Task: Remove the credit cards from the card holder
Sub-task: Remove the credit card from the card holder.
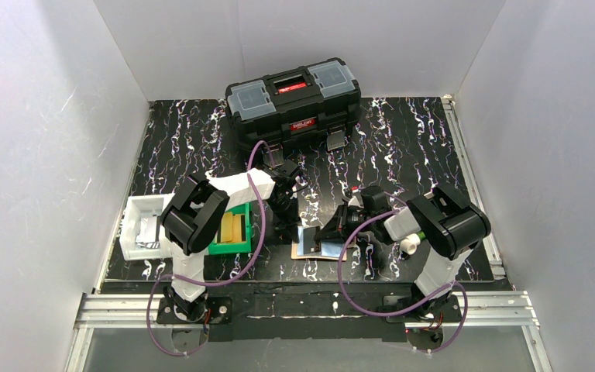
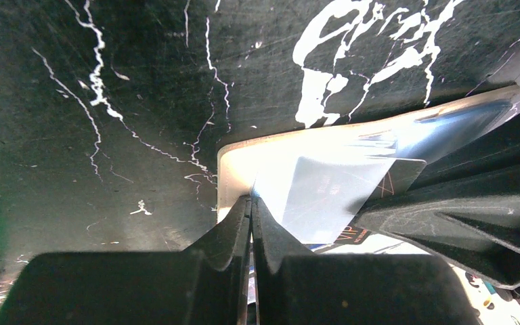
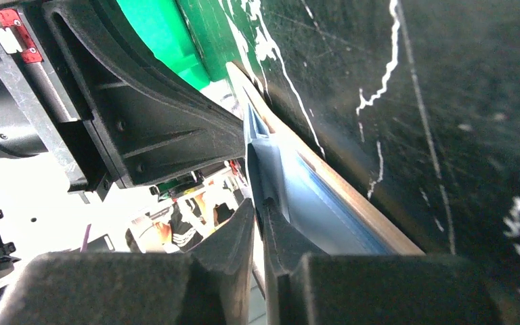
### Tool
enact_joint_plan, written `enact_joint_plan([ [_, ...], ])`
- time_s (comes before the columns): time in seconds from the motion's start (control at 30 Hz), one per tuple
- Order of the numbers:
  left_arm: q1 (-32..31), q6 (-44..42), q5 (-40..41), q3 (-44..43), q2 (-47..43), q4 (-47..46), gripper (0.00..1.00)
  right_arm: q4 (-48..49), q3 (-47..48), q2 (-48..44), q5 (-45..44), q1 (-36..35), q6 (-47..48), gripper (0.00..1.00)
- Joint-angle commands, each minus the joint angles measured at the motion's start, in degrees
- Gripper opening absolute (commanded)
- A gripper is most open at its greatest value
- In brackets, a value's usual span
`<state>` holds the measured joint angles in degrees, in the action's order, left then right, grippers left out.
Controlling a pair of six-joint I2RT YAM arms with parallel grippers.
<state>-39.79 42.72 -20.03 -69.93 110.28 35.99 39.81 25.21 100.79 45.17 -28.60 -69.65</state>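
**Both grippers down on the card holder, front of table**

Left gripper [image 2: 251,200]: fingers are seen pressed fully together, tips set down on the card holder [image 2: 240,166] close to its rounded corner. Whether anything thin is caught between them cannot be told.

Right gripper [image 3: 255,189]: jaws are drawn narrow, only a slit left, and are closed on the edge of the black card [image 3: 311,203]. The card is raised at that end and slanted off the holder's face. Its other end is found right at the left fingertips. A tan rim of the holder is seen beneath the card. The two grippers are brought close together over the holder, the left from the far-left side, the right from the right.

The holder is laid flat on the black marbled table [image 1: 403,147], near the front edge, between the arms and just right of the green bin [image 1: 232,232]. Yellow-tan slabs are noted inside the bin. A white tray [image 1: 141,225] is set beside the bin at the table's left edge. A black toolbox [image 1: 293,105] is stood at the back, well apart from the holder.
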Motion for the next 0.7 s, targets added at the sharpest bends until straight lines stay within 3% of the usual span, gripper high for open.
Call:
enact_joint_plan([
  [0.0, -1.20, -0.30, 5.96, 2.90, 5.25, -0.78, 0.00, -2.00, -1.86, -1.37, -0.19, 1.36, -0.97, 0.15],
  [0.43, -1.25, -0.37, 5.97, 2.77, 5.22, -0.82, 0.00, -14.18, -1.72, -7.06, -1.69, 4.07, 7.18, 0.02],
  [0.67, -1.21, -0.74, 5.69, 1.98, 4.69, -0.68, 0.00, -23.68, -0.33, -11.84, -4.22, 4.66, 12.47, 0.01],
])
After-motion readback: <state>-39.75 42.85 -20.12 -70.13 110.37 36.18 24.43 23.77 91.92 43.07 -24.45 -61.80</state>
